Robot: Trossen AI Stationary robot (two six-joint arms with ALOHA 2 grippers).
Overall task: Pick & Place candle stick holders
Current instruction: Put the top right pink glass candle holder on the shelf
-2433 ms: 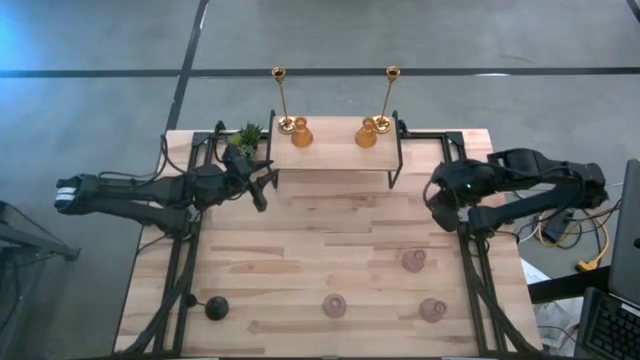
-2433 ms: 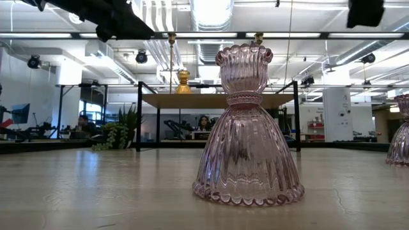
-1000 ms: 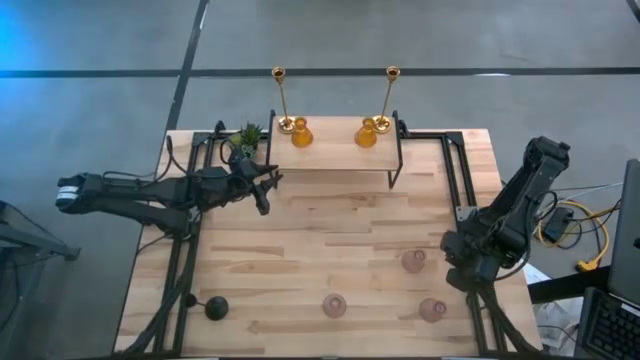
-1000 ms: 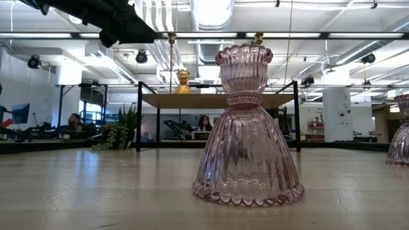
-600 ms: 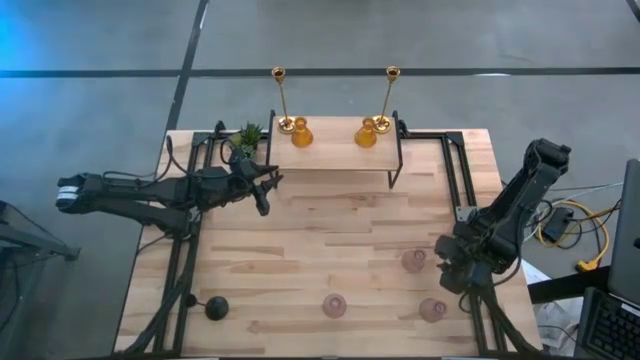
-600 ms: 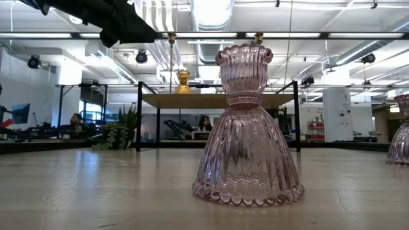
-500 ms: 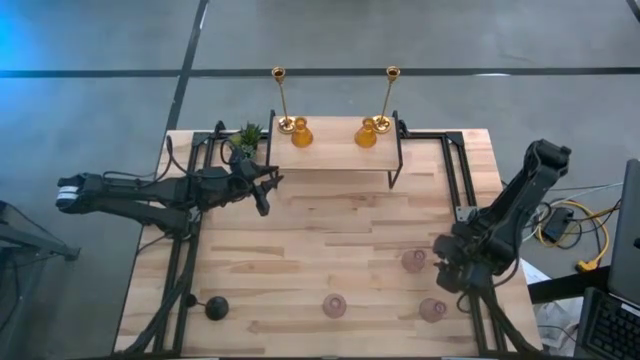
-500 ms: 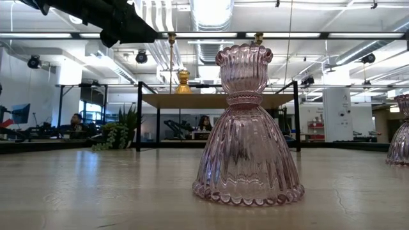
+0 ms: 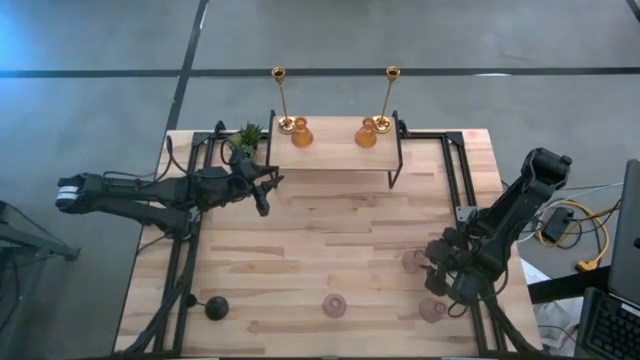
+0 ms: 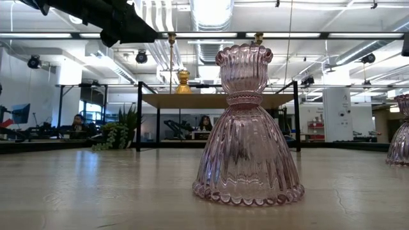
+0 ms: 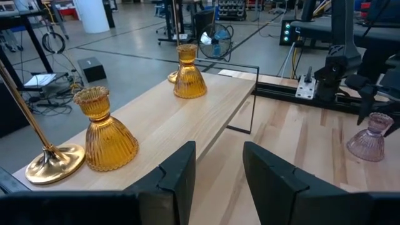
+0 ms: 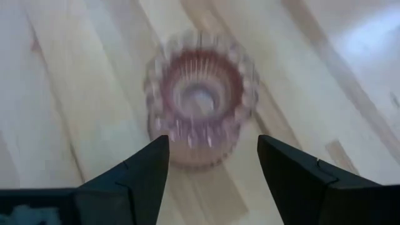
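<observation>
Three pink glass candle stick holders (image 9: 413, 261), (image 9: 334, 305), (image 9: 432, 310) and a black one (image 9: 216, 307) stand on their bases on the table's near half. Two amber holders (image 9: 301, 133), (image 9: 366, 133) and two brass sticks (image 9: 279, 100), (image 9: 391, 95) stand on the far shelf (image 9: 335, 160). My right gripper (image 12: 212, 169) hovers open above a pink holder (image 12: 200, 100) near the right edge, its fingers apart from the glass. My left gripper (image 11: 219, 169) waits open and level before the shelf's left end (image 9: 268, 185), holding nothing.
A small green potted plant (image 9: 245, 138) sits at the shelf's left. Black metal rails (image 9: 185, 270), (image 9: 480, 290) run along both table sides. In the low view one pink holder (image 10: 248, 128) fills the middle. Bare wood lies between the shelf and the near row.
My right gripper has sunk and gone toward the table's near edge, from over the right rail to above the pink holder, tipping further downward. My left arm has kept still, and no holder has moved.
</observation>
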